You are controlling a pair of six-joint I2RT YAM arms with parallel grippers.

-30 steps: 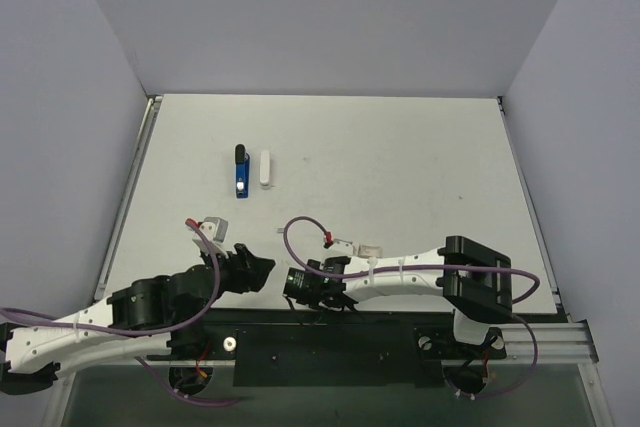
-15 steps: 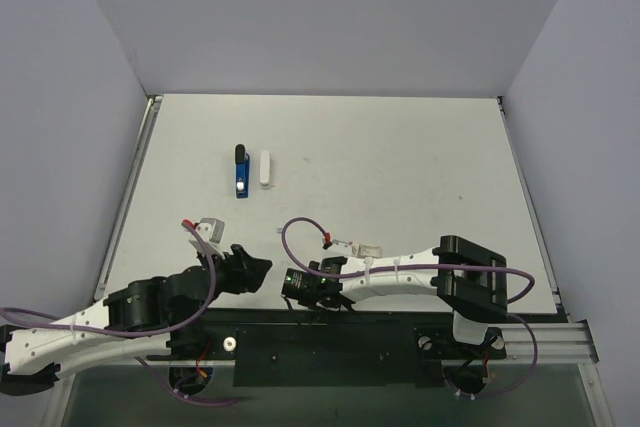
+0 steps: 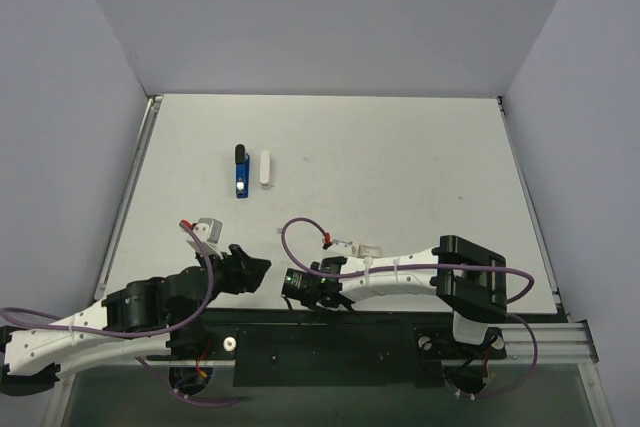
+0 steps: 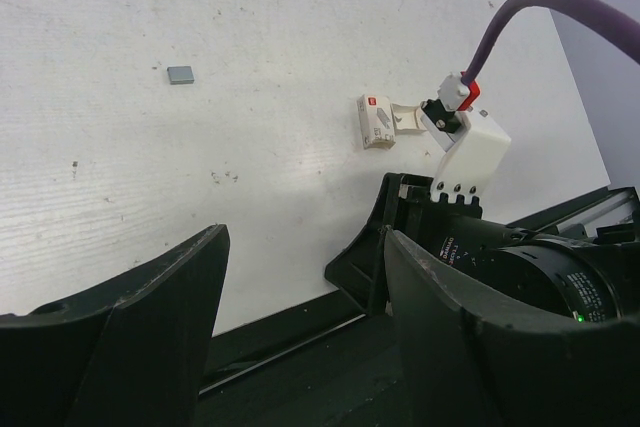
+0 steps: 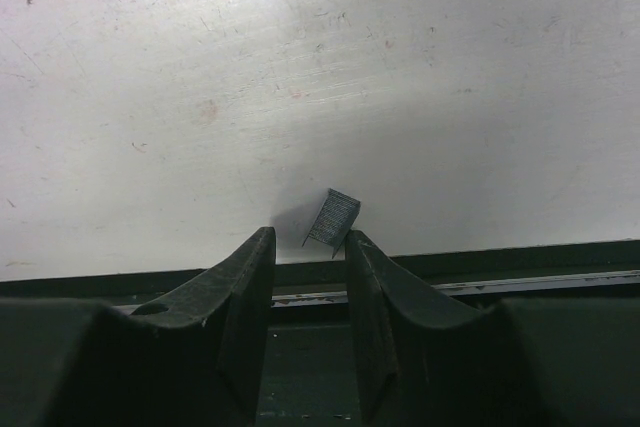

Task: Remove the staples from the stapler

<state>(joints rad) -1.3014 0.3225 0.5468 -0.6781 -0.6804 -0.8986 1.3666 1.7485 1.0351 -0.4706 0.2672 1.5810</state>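
Leaning staples (image 5: 333,219) just beyond right hand (image 5: 308,239) fingertips.

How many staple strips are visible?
2: one strip flat on the table, ahead of the left jaws; another strip tilted at the right jaws' tips. Others may be hidden.

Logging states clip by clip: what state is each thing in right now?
Left gripper: fingers wide open, empty.
Right gripper: fingers nearly shut.
Grey staple strip: tilted at right gripper's tip, grip unclear.
Loose grey staple piece: lying flat.
Small narrow blue stapler: lying flat, away from both grippers.
Small white cardboard box: flap open.
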